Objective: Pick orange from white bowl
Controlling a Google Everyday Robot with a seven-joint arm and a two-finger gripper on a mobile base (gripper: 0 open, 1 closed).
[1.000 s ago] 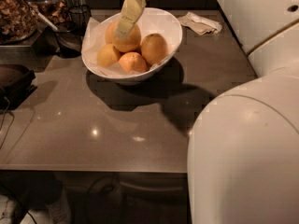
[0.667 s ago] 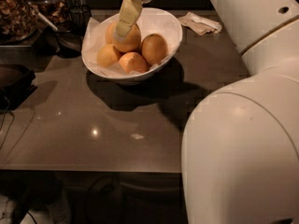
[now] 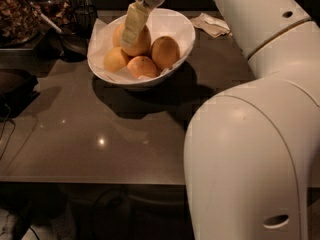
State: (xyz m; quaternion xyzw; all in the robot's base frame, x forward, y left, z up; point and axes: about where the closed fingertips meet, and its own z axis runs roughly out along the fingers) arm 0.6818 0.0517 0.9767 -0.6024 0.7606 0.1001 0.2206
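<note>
Jaws' spread cannot be told, gripper (image 3: 132, 30) placed against orange (image 3: 141, 45) atop three other fruits (image 3: 165, 52) in white bowl (image 3: 181, 23) on worktop (image 3: 100, 134)

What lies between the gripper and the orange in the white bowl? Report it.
Nothing: in the camera view the gripper overlaps the orange atop the pile in the white bowl, with no gap showing. Contact cannot be confirmed.

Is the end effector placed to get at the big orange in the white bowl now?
Probably yes: the end effector hangs right at the orange, which lies exposed in the white bowl; nothing blocks it.
</note>
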